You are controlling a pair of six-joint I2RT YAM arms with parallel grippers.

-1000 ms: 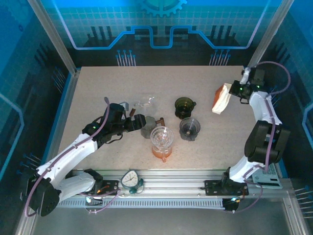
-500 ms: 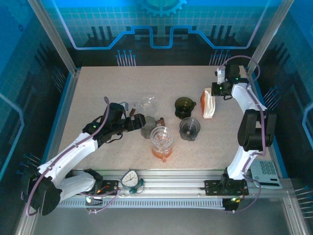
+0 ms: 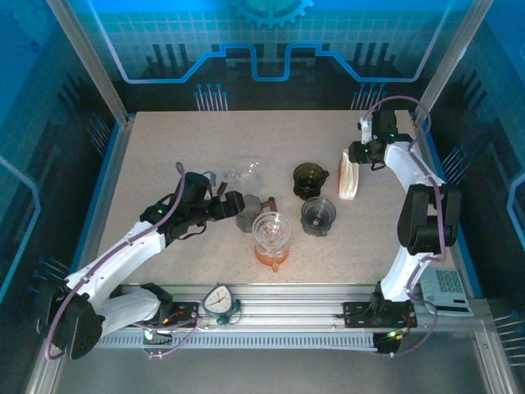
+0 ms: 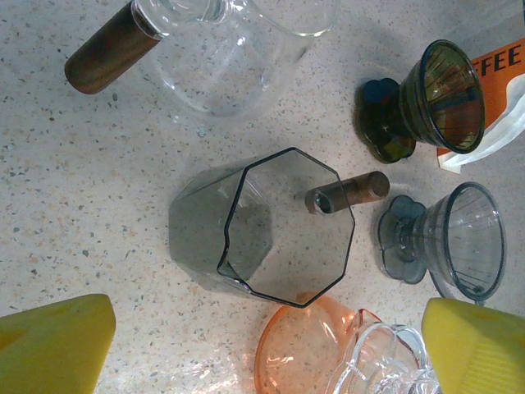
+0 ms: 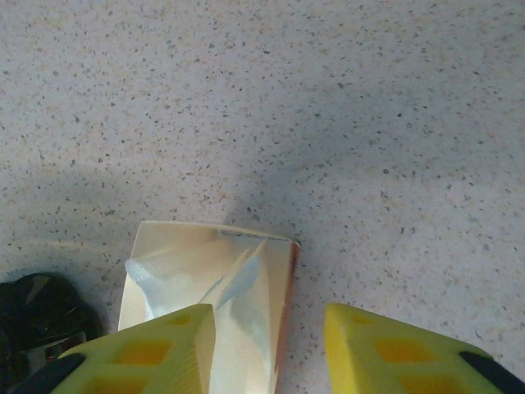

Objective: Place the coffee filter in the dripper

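Observation:
The coffee filter pack (image 3: 349,178), white with an orange side, rests on the table just right of the dark green dripper (image 3: 308,180). My right gripper (image 3: 354,153) stands over its far end, open. In the right wrist view the pack (image 5: 209,295) lies against the left finger (image 5: 148,353), with a gap to the right finger. A grey dripper (image 3: 318,215) stands nearer, and a clear dripper (image 3: 271,230) sits on an orange server. My left gripper (image 3: 238,205) is open above and to the left of a grey glass server (image 4: 271,226), not touching it.
A clear glass carafe (image 4: 213,57) with a wooden handle lies behind the grey server. A small scale (image 3: 219,300) sits on the front rail between the arm bases. Bare tabletop (image 3: 180,148) extends across the back and far left.
My right arm swung left and lowered the filter pack to the table beside the green dripper, then its jaws parted from the pack. The left arm stayed put.

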